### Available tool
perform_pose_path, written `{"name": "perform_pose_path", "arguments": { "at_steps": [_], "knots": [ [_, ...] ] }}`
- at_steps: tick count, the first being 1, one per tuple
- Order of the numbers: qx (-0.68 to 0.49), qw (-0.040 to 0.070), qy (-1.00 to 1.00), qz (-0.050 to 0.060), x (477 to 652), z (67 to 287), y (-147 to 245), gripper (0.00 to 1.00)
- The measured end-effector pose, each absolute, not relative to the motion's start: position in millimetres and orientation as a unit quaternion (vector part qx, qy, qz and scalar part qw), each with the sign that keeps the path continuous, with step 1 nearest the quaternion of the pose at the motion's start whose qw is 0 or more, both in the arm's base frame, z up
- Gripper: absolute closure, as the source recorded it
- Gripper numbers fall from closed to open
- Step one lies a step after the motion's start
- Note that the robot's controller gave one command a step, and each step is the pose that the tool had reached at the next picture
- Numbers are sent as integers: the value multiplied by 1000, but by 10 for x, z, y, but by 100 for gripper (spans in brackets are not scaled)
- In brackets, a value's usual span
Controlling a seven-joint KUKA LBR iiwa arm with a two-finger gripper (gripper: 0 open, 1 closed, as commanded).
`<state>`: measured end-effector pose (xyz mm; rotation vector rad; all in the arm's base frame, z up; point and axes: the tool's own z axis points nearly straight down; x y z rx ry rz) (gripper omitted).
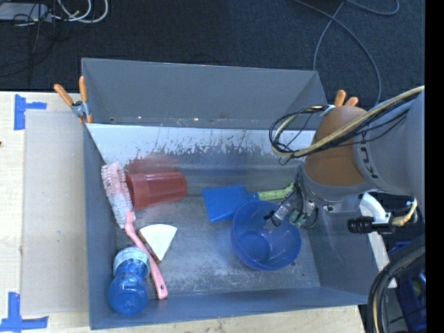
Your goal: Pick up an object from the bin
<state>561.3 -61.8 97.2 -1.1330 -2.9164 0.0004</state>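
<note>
Hovering over the bowl (257, 252), the gripper (281, 215) may be open or closed; I cannot tell. The bowl looks light, stiff and slick, so pinch the rim just beneath.

In the bin (201, 103), 1 bowl (260, 254) sits to the right, near the front wall, with the gripper (281, 217) over its far right rim. A flat square pad (223, 201) lies just behind the bowl's left side, and a thin stick (274, 194) lies to the pad's right. At the far left, a cup (158, 188) lies on its side, with a brush (116, 189) just left of it. The brush's handle runs forward past a wedge (161, 238) to a bottle (129, 286) in the near left corner.
</note>
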Motion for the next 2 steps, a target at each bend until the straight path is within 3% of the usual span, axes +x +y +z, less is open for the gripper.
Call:
{"name": "perform_pose_path", "arguments": {
  "at_steps": [1, 2],
  "knots": [
    [-363, 7, -932, 0, 5613, 967, -621, 100],
    [-265, 12, -964, 0, 5331, 1258, -776, 100]
  ]
}}
